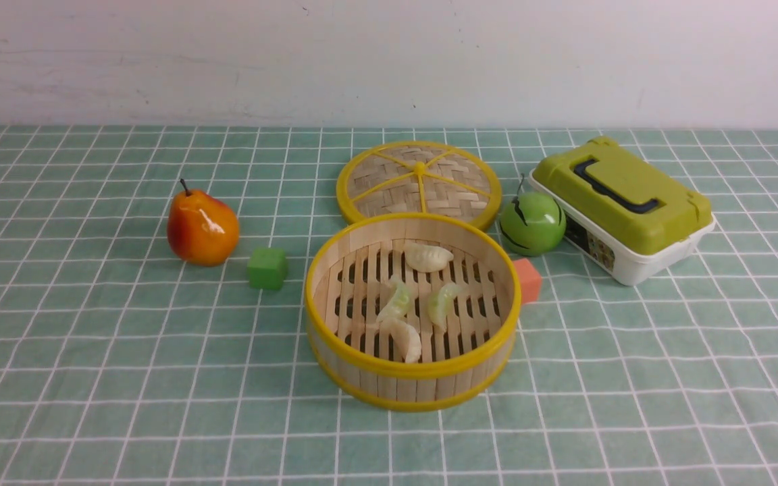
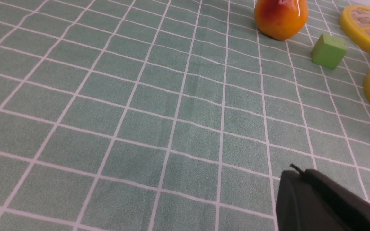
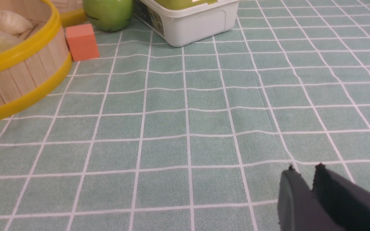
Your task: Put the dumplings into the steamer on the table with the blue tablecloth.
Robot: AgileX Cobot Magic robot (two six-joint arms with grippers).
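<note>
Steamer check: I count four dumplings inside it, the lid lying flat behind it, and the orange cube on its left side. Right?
Not quite. The orange cube sits at the steamer's right side; the cube on the left is green. The front view shows this. Four dumplings inside and the lid flat behind both hold.

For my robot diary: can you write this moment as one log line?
dumplings: all four in steamer | left pincer: shut, empty | right pincer: slightly open, empty | lid: off, behind steamer

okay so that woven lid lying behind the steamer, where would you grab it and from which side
Probably the yellow rim at the right edge of the lid, coming from above with the right gripper. It lies flat, leaving only the rim and a small centre knob to pinch. The steamer crowds its near edge.
</note>
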